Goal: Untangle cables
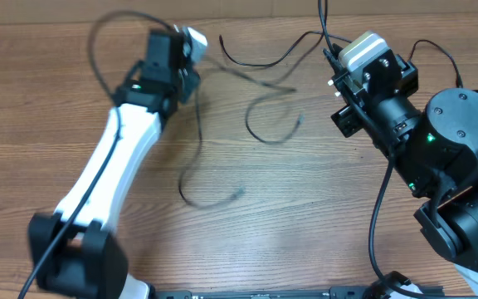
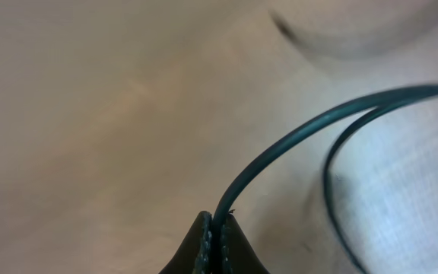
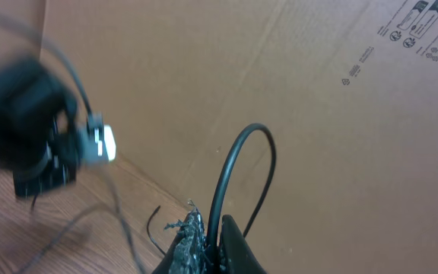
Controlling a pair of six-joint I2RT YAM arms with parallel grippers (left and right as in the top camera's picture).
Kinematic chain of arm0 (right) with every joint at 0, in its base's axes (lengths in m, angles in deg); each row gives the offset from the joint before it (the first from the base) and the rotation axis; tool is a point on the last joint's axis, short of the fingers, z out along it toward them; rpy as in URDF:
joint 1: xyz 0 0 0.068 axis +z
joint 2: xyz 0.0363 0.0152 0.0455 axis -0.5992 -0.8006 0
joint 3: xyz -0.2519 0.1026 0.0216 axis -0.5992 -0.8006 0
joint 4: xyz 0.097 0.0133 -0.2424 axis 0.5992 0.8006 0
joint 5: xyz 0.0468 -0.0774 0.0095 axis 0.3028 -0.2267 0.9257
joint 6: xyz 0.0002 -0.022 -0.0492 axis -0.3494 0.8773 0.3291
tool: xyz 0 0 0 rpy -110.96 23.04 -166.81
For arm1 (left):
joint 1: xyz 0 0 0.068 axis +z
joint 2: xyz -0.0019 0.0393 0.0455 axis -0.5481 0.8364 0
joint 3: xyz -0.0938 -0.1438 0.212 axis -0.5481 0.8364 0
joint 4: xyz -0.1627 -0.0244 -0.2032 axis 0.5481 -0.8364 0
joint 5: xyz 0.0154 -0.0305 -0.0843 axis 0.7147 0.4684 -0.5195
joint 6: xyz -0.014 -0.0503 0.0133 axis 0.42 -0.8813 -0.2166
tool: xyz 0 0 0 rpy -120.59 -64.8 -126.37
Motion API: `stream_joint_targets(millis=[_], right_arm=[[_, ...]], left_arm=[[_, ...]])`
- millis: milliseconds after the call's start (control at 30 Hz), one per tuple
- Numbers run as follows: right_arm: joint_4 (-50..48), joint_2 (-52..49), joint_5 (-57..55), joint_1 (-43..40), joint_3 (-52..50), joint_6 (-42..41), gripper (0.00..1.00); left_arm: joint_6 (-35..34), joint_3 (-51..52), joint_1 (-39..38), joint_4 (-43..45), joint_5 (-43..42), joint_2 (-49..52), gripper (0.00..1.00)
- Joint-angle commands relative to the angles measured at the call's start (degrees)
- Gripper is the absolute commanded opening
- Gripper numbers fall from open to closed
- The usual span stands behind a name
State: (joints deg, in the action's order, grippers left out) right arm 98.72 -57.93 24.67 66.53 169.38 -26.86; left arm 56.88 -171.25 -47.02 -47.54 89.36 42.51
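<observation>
Thin black cables lie spread over the wooden table. One cable (image 1: 197, 141) hangs blurred from my left gripper (image 1: 191, 60) down to a small plug tip (image 1: 239, 193). In the left wrist view my left gripper (image 2: 214, 228) is shut on this black cable (image 2: 280, 152). Another cable (image 1: 264, 60) runs from the upper middle to my right gripper (image 1: 334, 62). In the right wrist view my right gripper (image 3: 213, 236) is shut on a black cable (image 3: 230, 167) that loops upward. A third loop (image 1: 260, 124) lies in the middle.
A brown cardboard wall (image 3: 318, 114) stands behind the table's far edge. The left arm (image 1: 123, 149) crosses the left half of the table; the right arm base (image 1: 455, 166) fills the right side. A thick arm cable (image 1: 380, 216) hangs at the right.
</observation>
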Motion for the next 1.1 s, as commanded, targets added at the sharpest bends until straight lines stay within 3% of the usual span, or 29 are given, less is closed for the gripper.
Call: stream_joint_targets(millis=[0, 267, 567, 1067], right_arm=[[-0.1, 0.1, -0.2, 0.1, 1.4, 0.0, 0.04], [-0.1, 0.1, -0.2, 0.1, 1.4, 0.0, 0.04], [-0.1, 0.1, -0.2, 0.1, 1.4, 0.0, 0.04], [0.3, 0.1, -0.2, 0.1, 1.4, 0.0, 0.04]], left_arm=[[-1.4, -3.5, 0.2, -0.5, 1.9, -4.8, 0.04], [-1.4, -4.4, 0.2, -2.8, -2.6, -10.8, 0.04], [-3.1, -4.4, 0.2, -17.8, -34.8, -11.2, 0.04], [-9.8, -6.9, 0.6, -17.1, -35.1, -11.8, 0.04]])
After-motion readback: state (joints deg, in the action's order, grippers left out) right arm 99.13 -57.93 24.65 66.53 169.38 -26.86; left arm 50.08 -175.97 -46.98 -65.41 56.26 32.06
